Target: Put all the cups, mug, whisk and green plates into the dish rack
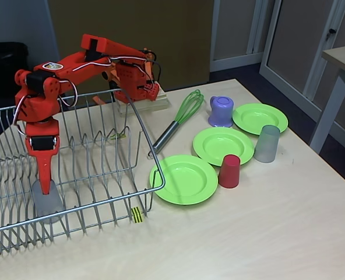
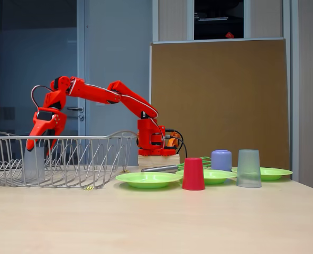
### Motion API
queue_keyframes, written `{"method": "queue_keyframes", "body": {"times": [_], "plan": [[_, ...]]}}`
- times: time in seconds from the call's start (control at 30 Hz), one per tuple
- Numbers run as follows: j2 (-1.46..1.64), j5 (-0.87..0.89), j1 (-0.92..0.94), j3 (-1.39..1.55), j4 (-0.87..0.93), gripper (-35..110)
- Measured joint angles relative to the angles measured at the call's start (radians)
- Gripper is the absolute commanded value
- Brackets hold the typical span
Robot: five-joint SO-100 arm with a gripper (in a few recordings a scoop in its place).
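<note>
An orange robot arm reaches down into the wire dish rack [image 1: 73,175], its gripper [image 1: 44,188] part open around the top of a translucent grey cup [image 1: 46,201] that stands mouth-down on the rack floor near the front left corner. In the low fixed view the same cup [image 2: 34,165] shows behind the rack's wires, the gripper [image 2: 34,148] at its top.

The risk from here lies in the release: the cup sits among upright prongs, and if the fingers open further while it rests half on a wire, or drag it as the arm lifts, it could tip over inside the rack. The arm's path back also passes over the rack's raised rim, which it could snag.

Outside the rack on the table [image 1: 266,233]: three green plates, the nearest [image 1: 184,179] touching the rack's corner, a second [image 1: 222,145] behind it, a third [image 1: 260,118] furthest back. One red cup [image 1: 229,171] stands between the first two plates, one more grey cup [image 1: 267,143] beside the second, one purple mug [image 1: 221,111] and one whisk [image 1: 178,119] lying near the rack.
</note>
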Motion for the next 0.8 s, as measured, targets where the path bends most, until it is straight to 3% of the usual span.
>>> {"method": "queue_keyframes", "body": {"times": [0.23, 0.4, 0.8], "plan": [[0.170, 0.000, -0.038, 0.020, 0.075, 35], [0.342, 0.021, -0.163, 0.212, 0.118, 32], [0.703, 0.474, -0.689, 0.658, 0.098, 33]]}}
